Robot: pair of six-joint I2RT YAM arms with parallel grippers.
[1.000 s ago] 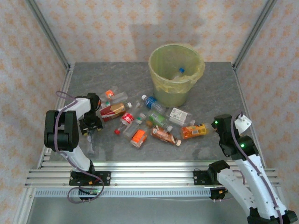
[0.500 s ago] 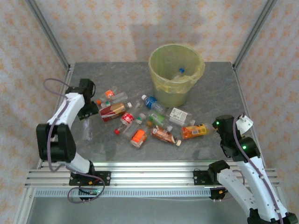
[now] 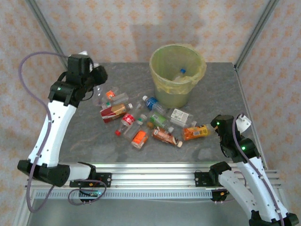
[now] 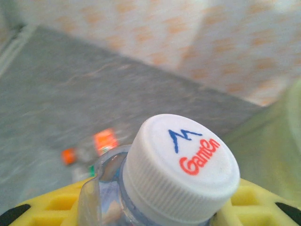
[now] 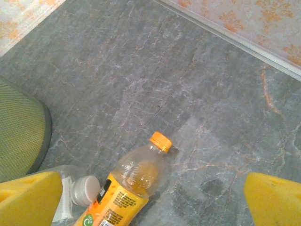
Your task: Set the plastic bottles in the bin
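The right gripper (image 5: 151,200) hangs near the right of the table (image 3: 211,89) with its jaws spread wide and nothing between them. Just below it lies an orange bottle (image 5: 127,188), on its side with its cap pointing away from the bin.

Further in, about nine bottles (image 3: 139,138) lie scattered on their sides across the middle of the table, between the arms and the bin. None of them is being touched by either gripper.

At the far left, the left gripper (image 3: 95,79) is raised above the table with its yellow pads (image 4: 256,205) closed tight on a clear white-capped bottle (image 4: 181,160). That bottle is off the table but well to the left of the bin, so it has yet to be carried across and dropped.

At the far end stands the bin (image 3: 162,84). One blue-capped bottle (image 3: 181,74) shows inside it, resting against the liner.

The task looks to be in its early part: one bottle binned, one in hand, and the rest waiting.
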